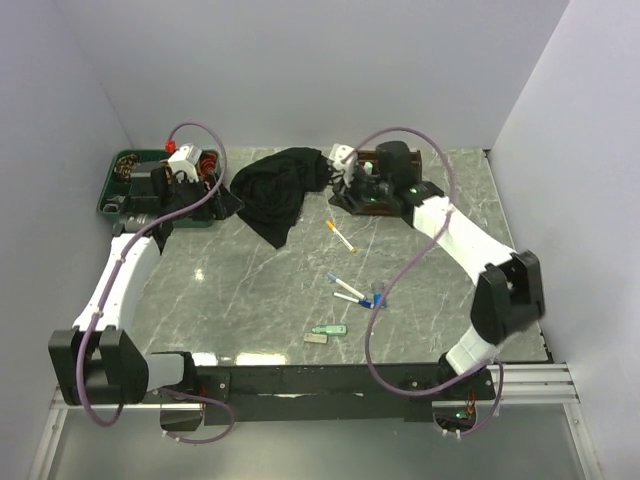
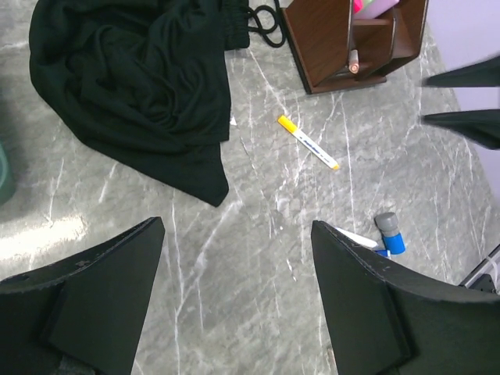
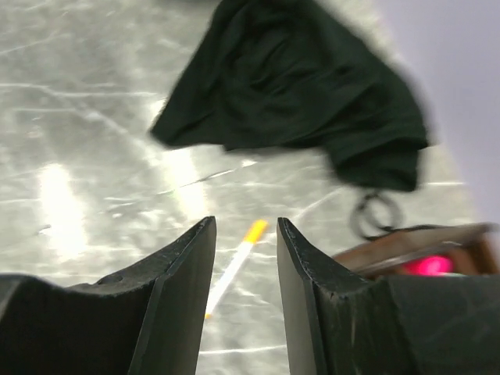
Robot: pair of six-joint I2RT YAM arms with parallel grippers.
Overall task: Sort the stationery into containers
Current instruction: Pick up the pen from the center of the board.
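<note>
Two grippers stand empty on either side of the black cloth (image 1: 278,190). The left gripper (image 2: 236,234) hangs to the left of the cloth, over the dark green tray (image 1: 108,205). Its fingers are spread wide, with only bare desk (image 1: 250,290) showing between them. The right gripper (image 3: 244,234) hovers to the right of the cloth, just beside the wooden organiser (image 2: 328,39). Its fingers are parted by a narrower gap and grip nothing. A pink piece (image 2: 357,6) stands inside the organiser.

The rest of the stationery lies loose on the desk. A yellow-capped pen (image 2: 308,143) lies near the cloth's lower right corner. Farther from the cloth, toward the arm bases, lie two blue-and-white pens (image 1: 345,284) with a blue-capped piece (image 1: 377,298) just beside them. Farthest from the cloth, a green highlighter (image 1: 328,330) and a grey eraser (image 1: 316,339) lie side by side, near the desk's near edge.
</note>
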